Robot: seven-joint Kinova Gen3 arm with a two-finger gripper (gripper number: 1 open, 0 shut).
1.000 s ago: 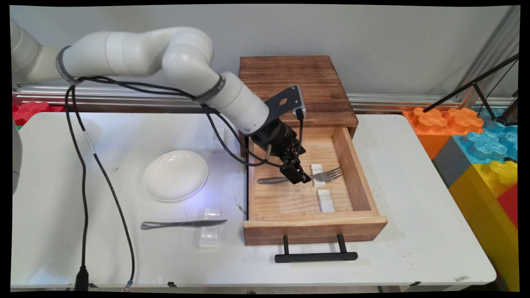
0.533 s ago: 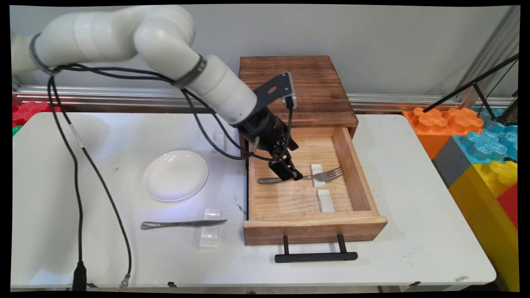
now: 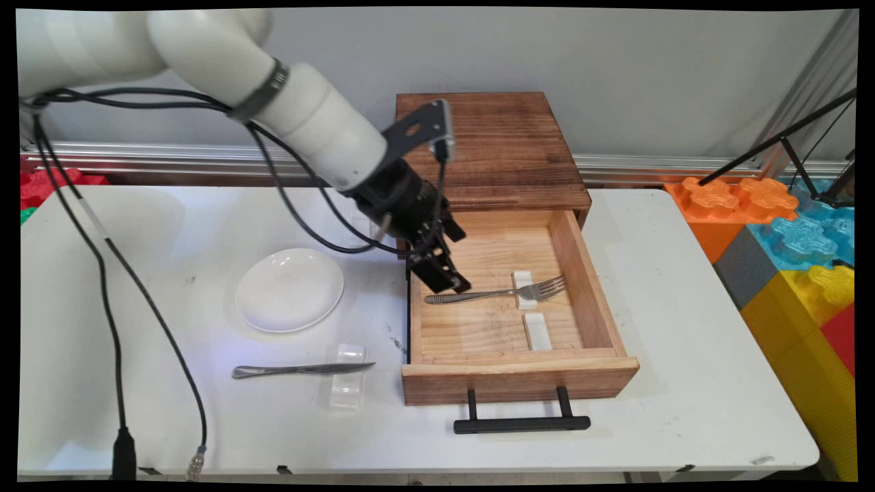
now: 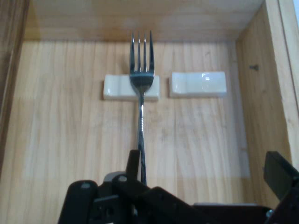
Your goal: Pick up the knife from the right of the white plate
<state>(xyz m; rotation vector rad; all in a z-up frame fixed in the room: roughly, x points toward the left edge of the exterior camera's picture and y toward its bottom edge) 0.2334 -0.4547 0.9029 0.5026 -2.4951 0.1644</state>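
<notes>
A silver fork [image 3: 502, 293] is lying inside the open wooden drawer [image 3: 593, 287], its neck resting on a small white rest [image 3: 523, 288], with a second white rest [image 3: 538, 331] sitting just beside it on the drawer floor. The black gripper [image 3: 448, 277] is hovering above the fork's handle end, its fingers [image 4: 280, 173] spread apart and gripping nothing. Outside the drawer, a white plate [image 3: 289, 289] is sitting on the white table [image 3: 683, 342], and a knife [image 3: 301, 370] is lying across a clear rest [image 3: 347, 383] nearby.
</notes>
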